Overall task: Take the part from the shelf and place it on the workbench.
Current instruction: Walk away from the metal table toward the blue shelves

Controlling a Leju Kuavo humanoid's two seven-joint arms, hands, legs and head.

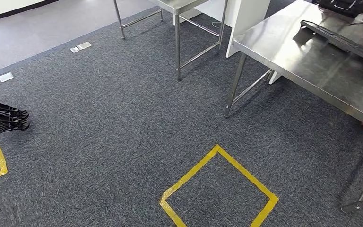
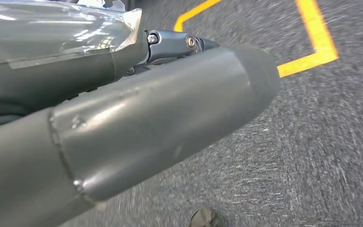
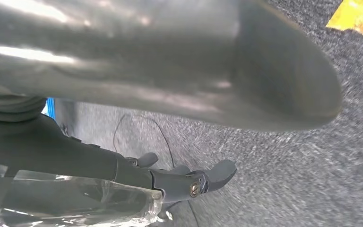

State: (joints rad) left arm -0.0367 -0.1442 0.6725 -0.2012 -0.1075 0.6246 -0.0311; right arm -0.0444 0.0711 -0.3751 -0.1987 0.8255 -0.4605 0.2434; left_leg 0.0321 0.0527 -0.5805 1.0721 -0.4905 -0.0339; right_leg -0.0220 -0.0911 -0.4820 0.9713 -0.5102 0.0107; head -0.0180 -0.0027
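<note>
- The left hand [image 2: 137, 127] shows in its wrist view as a thick grey thumb with dark fingers [image 2: 179, 45] behind it, above grey carpet [image 1: 123, 132]; clear wrapping [image 2: 52, 28] lies against the fingers, but I cannot tell whether they hold anything.
- The right hand [image 3: 170, 90] hangs over the carpet; its dark fingers [image 3: 203, 182] stretch along crinkled clear plastic [image 3: 66, 203], grip unclear.
- The part cannot be identified for certain.
- In the head view a steel table [image 1: 321, 71] stands at upper right, with a yellow tape square [image 1: 220, 189] on the carpet in front of it.
</note>
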